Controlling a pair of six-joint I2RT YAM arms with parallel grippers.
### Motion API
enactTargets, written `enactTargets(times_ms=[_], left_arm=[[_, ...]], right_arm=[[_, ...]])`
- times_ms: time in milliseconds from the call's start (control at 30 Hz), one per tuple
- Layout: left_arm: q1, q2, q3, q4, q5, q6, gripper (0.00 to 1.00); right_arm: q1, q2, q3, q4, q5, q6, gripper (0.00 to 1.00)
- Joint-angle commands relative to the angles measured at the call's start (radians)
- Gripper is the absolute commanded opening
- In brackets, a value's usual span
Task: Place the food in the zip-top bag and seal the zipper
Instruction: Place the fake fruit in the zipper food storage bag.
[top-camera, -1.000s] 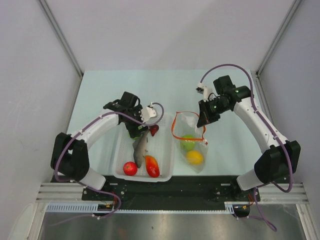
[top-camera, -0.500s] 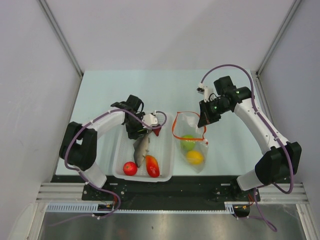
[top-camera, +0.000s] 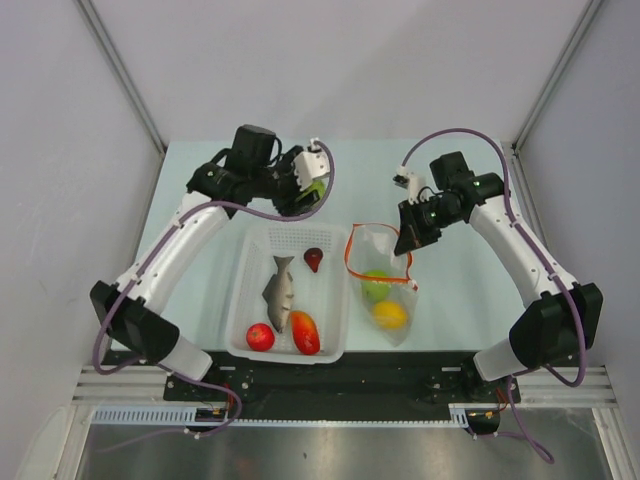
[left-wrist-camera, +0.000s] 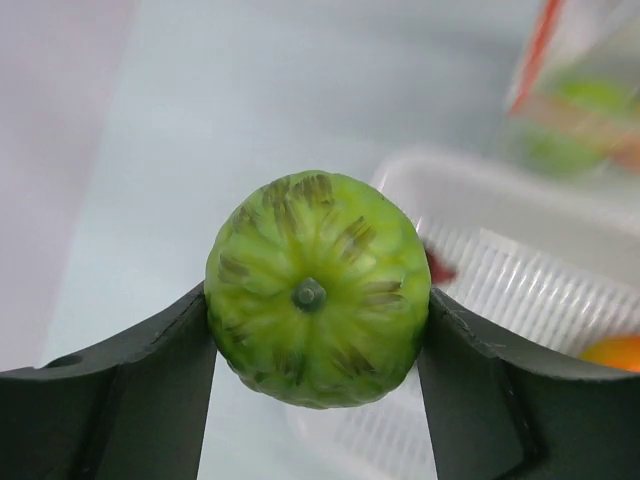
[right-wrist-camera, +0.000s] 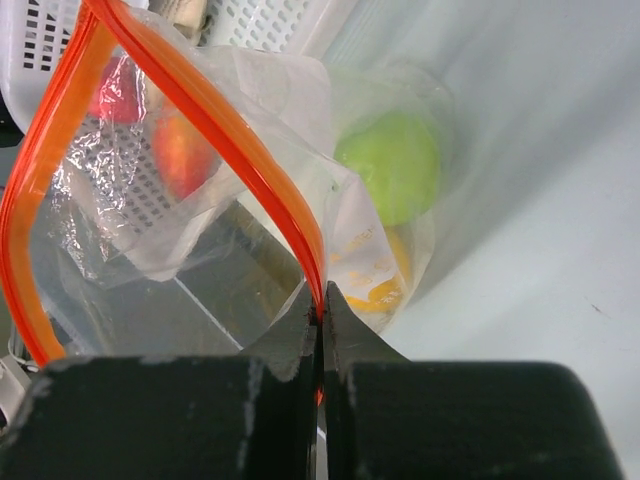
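Note:
My left gripper (left-wrist-camera: 318, 310) is shut on a green ribbed ball fruit (left-wrist-camera: 318, 288). In the top view it (top-camera: 312, 190) hangs above the table just behind the white basket's far edge. The clear zip-top bag (top-camera: 385, 285) lies right of the basket, mouth open, with a green fruit (top-camera: 375, 287) and a yellow-orange fruit (top-camera: 389, 315) inside. My right gripper (right-wrist-camera: 320, 310) is shut on the orange-red zipper (right-wrist-camera: 250, 170) and holds the bag's mouth up; in the top view it (top-camera: 405, 243) is at the bag's far right corner.
The white perforated basket (top-camera: 240, 290) holds a grey fish (top-camera: 280, 290), a red round fruit (top-camera: 260, 336), an orange-red pepper-like piece (top-camera: 304, 333) and a small dark red piece (top-camera: 313, 259). Grey walls enclose the pale table on three sides.
My left gripper closed on the green fruit inside the basket and rose with it up and back, past the basket's far edge. The right arm and the bag stayed still.

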Motion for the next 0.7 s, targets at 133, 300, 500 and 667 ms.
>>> enactTargets(times_ms=[133, 300, 500, 667], left_arm=[[-0.282, -0.020, 0.120, 0.157, 0.166, -0.233, 0.59], [-0.403, 0.045, 0.102, 0.137, 0.184, -0.220, 0.71], [-0.348, -0.004, 0.067, 0.155, 0.193, -0.275, 1.00], [-0.107, -0.141, -0.089, 0.235, 0.258, -0.396, 1.00]], right_arm=[[-0.002, 0.020, 0.056, -0.014, -0.044, -0.018, 0.00], [-0.014, 0.012, 0.059, -0.024, -0.044, -0.023, 0.00], [-0.031, 0.002, 0.051, -0.030, -0.055, -0.026, 0.00], [-0.032, -0.003, 0.053, -0.028, -0.049, -0.026, 0.00]])
